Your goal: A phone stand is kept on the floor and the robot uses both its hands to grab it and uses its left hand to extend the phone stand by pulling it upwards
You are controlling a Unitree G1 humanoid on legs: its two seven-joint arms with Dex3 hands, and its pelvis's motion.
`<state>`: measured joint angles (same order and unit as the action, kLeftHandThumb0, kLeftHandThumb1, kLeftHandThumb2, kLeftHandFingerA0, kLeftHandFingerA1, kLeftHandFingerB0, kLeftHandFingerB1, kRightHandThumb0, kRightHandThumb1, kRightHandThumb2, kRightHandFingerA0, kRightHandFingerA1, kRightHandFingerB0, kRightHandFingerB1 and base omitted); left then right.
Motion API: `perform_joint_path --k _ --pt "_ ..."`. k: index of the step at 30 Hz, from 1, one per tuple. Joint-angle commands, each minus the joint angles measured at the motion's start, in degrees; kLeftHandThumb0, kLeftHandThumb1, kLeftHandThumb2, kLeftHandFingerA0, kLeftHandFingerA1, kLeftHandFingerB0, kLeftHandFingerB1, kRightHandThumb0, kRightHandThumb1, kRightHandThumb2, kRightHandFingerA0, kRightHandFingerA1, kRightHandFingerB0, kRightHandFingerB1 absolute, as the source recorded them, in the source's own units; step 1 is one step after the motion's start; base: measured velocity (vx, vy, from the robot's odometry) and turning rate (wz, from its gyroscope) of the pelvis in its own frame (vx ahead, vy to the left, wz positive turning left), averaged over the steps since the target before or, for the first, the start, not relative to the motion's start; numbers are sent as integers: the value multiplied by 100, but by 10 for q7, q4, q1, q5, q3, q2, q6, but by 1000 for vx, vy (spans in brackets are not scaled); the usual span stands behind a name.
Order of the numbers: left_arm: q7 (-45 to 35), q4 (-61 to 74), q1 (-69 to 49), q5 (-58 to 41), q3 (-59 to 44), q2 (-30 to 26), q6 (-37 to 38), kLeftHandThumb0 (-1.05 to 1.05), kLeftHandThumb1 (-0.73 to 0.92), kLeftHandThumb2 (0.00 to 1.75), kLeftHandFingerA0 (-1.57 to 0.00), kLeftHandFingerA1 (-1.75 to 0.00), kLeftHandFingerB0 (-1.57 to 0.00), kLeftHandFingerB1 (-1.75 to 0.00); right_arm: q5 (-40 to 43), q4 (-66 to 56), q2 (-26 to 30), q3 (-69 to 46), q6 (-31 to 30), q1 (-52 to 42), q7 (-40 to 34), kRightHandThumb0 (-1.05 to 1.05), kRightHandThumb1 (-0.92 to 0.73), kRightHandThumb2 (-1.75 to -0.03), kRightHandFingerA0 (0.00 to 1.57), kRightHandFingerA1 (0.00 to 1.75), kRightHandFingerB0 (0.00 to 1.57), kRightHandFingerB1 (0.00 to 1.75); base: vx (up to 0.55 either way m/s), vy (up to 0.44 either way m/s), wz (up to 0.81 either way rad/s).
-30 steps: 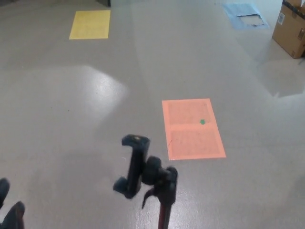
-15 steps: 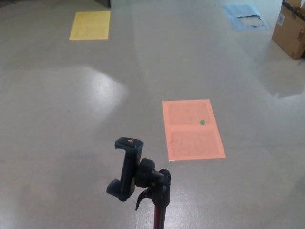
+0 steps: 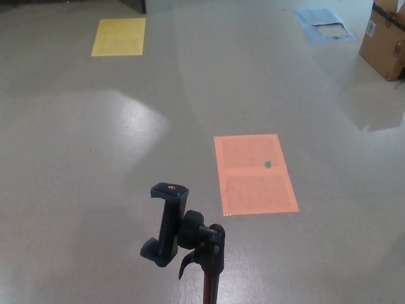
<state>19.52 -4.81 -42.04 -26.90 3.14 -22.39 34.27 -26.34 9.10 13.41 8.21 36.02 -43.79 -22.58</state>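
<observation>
Grey floor (image 3: 95, 158) carries coloured mats; phone stand (image 3: 183, 244) rises upright at the near edge, clamp empty, pole placed for gripping. Neither robot hand is in view, so their state cannot be told

Single head view only, so we have no second view to share ground with. We look from robot's head height, forward and down over glossy grey floor (image 3: 95, 158). Black clamp-topped phone stand (image 3: 183, 244) sits nearest us, bottom centre, pole cut by lower edge. Orange rectangular floor mat (image 3: 253, 174) lies mid-distance. Yellow floor mat (image 3: 118, 36), brown cardboard box (image 3: 383, 39) lie far, near top edge.
</observation>
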Motion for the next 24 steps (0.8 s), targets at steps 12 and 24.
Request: perform_joint_path --k 12,24 --pt "-158 -103 3 87 -41 28 227 -80 86 67 -22 -29 -25 -29 80 1 35 -20 96 -22 46 -72 -79 -64 0 0 0 0 0 0 0" --pt "-190 -109 51 101 -74 42 209 -78 86 67 -23 -29 -25 -29 54 26 9 -25 96 36 33 -78 -80 -64 0 0 0 0 0 0 0"
